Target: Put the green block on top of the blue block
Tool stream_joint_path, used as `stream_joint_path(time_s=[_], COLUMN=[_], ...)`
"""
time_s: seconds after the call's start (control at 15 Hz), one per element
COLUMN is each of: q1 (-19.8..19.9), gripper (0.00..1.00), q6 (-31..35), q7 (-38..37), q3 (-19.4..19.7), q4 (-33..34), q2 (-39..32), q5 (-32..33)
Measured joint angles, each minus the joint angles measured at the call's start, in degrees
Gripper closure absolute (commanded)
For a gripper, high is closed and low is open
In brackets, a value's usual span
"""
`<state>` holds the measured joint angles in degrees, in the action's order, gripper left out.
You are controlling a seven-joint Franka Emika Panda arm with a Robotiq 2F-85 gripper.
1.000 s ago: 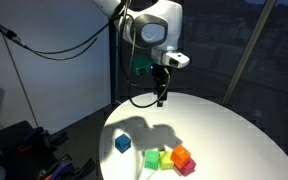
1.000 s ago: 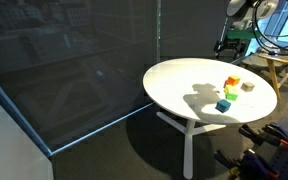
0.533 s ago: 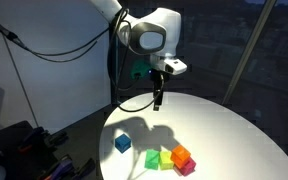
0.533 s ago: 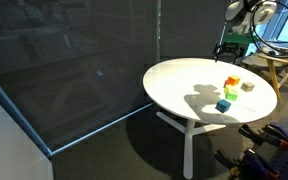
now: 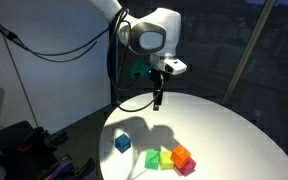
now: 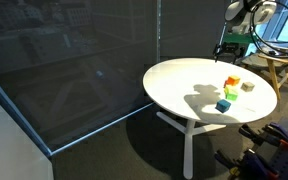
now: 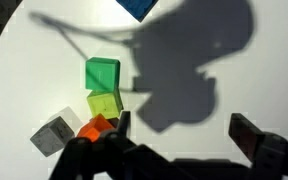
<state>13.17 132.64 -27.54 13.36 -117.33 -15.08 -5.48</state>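
Note:
The blue block (image 5: 122, 143) sits alone on the round white table (image 5: 234, 130), near its edge. The green block (image 5: 152, 158) sits a short way from it, at the end of a tight cluster of cubes. In the wrist view the blue block (image 7: 139, 8) is at the top edge and the green block (image 7: 102, 74) lies below it, touching a lime cube (image 7: 104, 103). My gripper (image 5: 160, 97) hangs high above the table, behind the blocks. In the wrist view the gripper (image 7: 184, 132) is open and empty, and its shadow falls beside the cubes.
A lime cube (image 5: 166, 157), an orange cube (image 5: 181, 154) and a magenta one (image 5: 188, 167) crowd the green block. A grey cube (image 7: 54, 134) lies by the orange cube (image 7: 96, 127). A black cable hangs from the arm. The table edge runs close to the blocks.
A second ago the gripper stood at a slightly different angle in an exterior view; it has turned a little. Nothing has moved in the last half second. The blocks are unmoved.

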Motion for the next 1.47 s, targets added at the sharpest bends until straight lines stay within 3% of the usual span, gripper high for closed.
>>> stream_joint_path(time_s=[1.47], q1=[1.45], gripper=[0.0], q6=[-0.1], q7=[3.43], q3=[4.03], q4=[-2.18], q2=[-0.09], q5=[0.0])
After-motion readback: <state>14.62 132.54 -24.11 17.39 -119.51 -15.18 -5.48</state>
